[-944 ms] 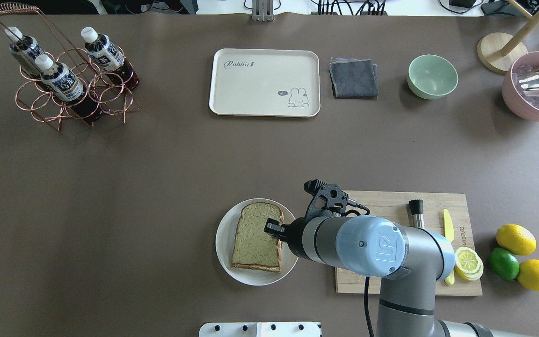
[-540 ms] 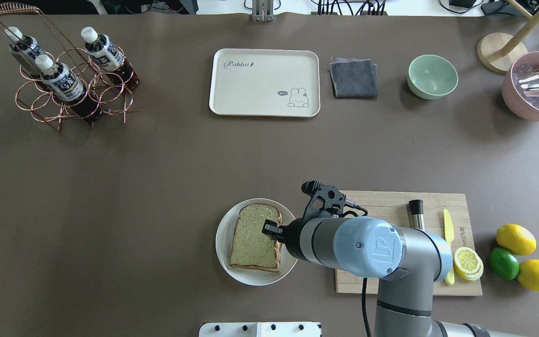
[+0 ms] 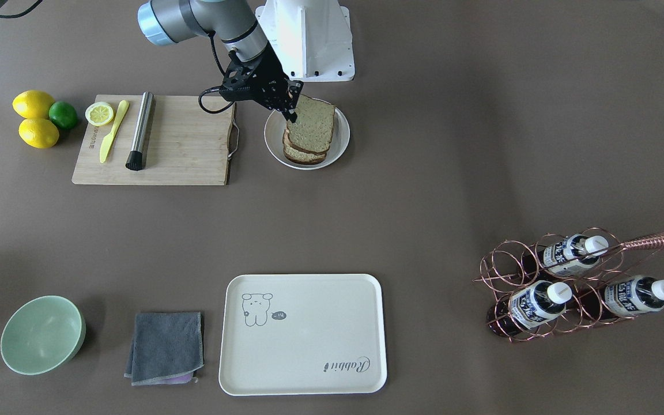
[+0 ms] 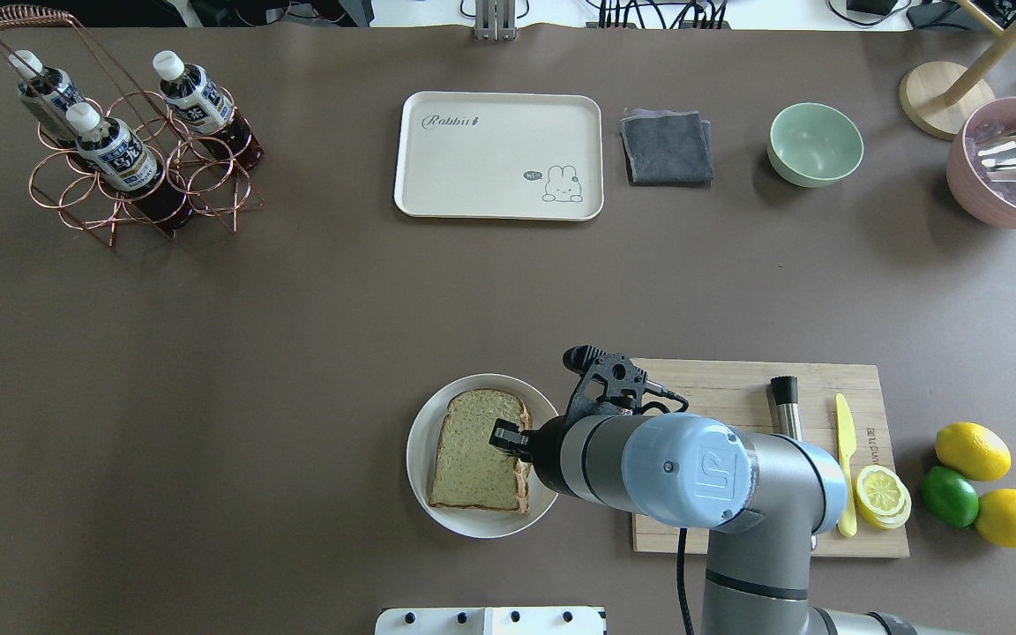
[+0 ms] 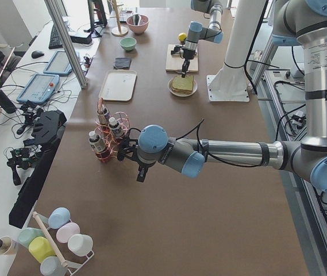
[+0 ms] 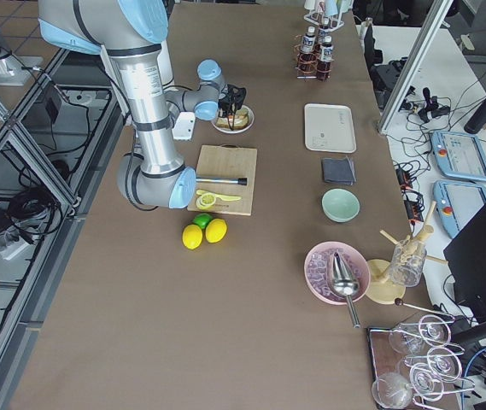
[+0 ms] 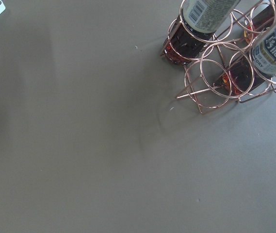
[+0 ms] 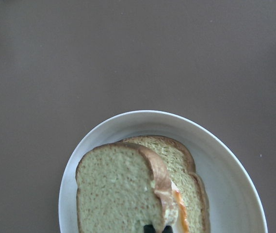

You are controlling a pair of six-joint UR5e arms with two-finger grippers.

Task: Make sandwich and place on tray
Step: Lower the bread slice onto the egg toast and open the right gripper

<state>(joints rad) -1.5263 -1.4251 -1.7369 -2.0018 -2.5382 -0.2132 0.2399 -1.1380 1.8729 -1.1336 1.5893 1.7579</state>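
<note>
The sandwich (image 4: 473, 454) lies on a white round plate (image 4: 420, 441) near the robot's edge of the table. My right gripper (image 4: 508, 437) is shut on the right edge of the top bread slice (image 8: 113, 189) and holds it tilted over the lower slice (image 8: 176, 155). White-and-orange egg (image 8: 179, 213) shows between the slices. From the front, the top slice (image 3: 312, 124) leans above the stack. The cream tray (image 4: 499, 154) sits at the far middle of the table. My left gripper (image 5: 139, 174) hangs near the bottle rack; I cannot tell whether it is open or shut.
A wooden cutting board (image 4: 737, 388) with a black-tipped metal rod, a yellow knife (image 4: 845, 432) and a lemon slice lies right of the plate. Lemons and a lime (image 4: 949, 494) lie beside it. A copper bottle rack (image 4: 138, 168), a grey cloth (image 4: 667, 145) and a green bowl (image 4: 815, 144) stand far.
My right gripper with the top slice has shifted slightly left and toward the robot's side, bringing the slice further over the plate. Nothing else moved.
</note>
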